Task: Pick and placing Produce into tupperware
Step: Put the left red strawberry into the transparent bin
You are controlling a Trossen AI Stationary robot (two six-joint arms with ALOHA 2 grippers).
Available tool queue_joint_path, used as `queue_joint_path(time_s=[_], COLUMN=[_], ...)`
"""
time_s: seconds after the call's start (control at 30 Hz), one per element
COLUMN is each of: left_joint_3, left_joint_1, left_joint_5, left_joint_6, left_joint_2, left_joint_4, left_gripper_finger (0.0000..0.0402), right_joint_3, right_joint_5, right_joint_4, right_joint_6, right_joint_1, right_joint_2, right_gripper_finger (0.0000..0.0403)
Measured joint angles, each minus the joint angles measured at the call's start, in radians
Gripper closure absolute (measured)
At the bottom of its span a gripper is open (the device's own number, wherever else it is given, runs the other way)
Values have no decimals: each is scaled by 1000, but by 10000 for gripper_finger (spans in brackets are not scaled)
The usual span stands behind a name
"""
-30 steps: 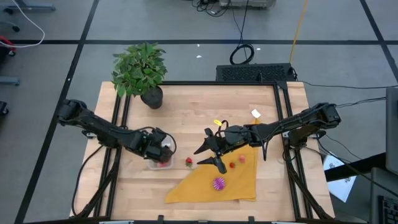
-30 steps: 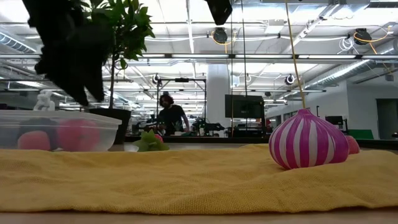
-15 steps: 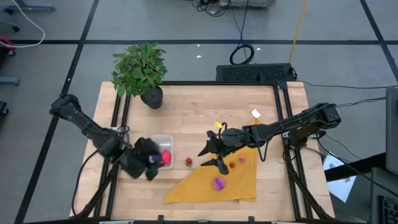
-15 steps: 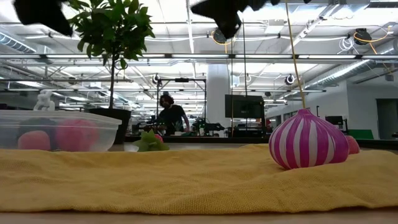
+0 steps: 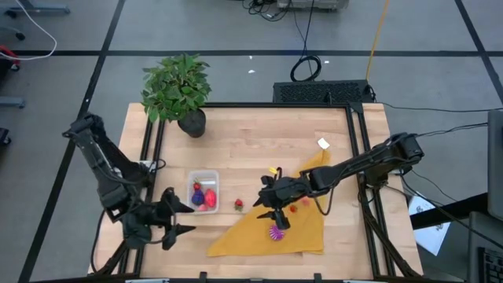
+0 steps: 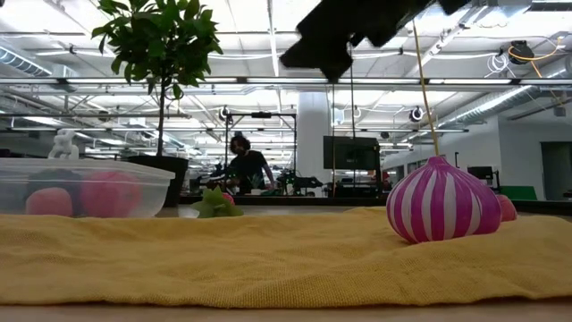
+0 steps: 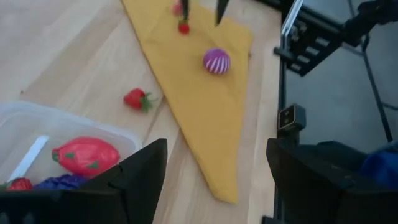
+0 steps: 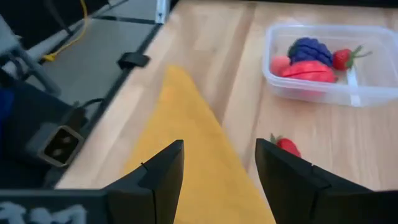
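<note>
Counter (image 5: 251, 134): pale wood, seen whole from above; I work it with two dark arms.
Box (image 5: 203, 191): clear plastic, on the counter left of centre, just off the cloth's left edge. In my right wrist view (image 8: 323, 62) it holds a purple bunch (image 8: 309, 46), a pink-red fruit (image 8: 305, 71), a small strawberry (image 8: 345, 57) and a white strip.
Loose strawberry (image 5: 238, 204): red with green top, on bare wood between the box and the cloth, touching neither. Also shows at (image 7: 138, 98) and (image 8: 286, 146).
Cloth (image 5: 271, 234): mustard yellow, triangular, spread flat on the counter's right half.
Striped bulb (image 5: 276, 231): magenta with white stripes, on the cloth toward its near edge; stands upright in the low view (image 6: 442, 201).
Small red piece (image 5: 294, 208): on the cloth, near my right claw.
Pink piece (image 5: 306, 200): on the cloth, just beside the red one.
Left claw (image 5: 182, 218): off the box, well up over the counter's near left part, fingers (image 7: 140, 174) spread wide, nothing between them.
Right claw (image 5: 277, 215): over the cloth, well above the bulb and beside the small red piece, fingers (image 8: 165, 171) parted, gap bare; no contact with any produce that I can see.
Plant (image 5: 178, 88): leafy green, dark pot, far left corner of the counter.
Yellow tag: small bit on my right claw. White tag: small bit on the wood beyond the cloth.
Person (image 6: 245, 165): far off in the room behind, dark top.
</note>
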Motion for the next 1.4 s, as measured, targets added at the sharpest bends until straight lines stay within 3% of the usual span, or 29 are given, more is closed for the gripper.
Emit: queue_joint_path(time_s=[0.3, 0.7, 1.13, 1.4], left_joint_3=[0, 0, 0, 0], left_joint_1=[-62, -63, -63, -63], left_joint_5=[-74, -83, -73, -73], left_joint_6=[31, 47, 50, 50], left_joint_2=[-55, -61, -61, -61], left_joint_4=[-2, 6, 6, 6], left_gripper_finger=[121, 121, 121, 121], right_joint_3=[57, 290, 309, 309], right_joint_5=[-4, -4, -2, -2], right_joint_4=[-29, -213, -248, -306], right_joint_6=[-2, -172, -217, -360], right_joint_1=[-22, -59, -117, -125], right_joint_2=[98, 339, 364, 364], right_gripper_finger=[213, 213, 213, 213])
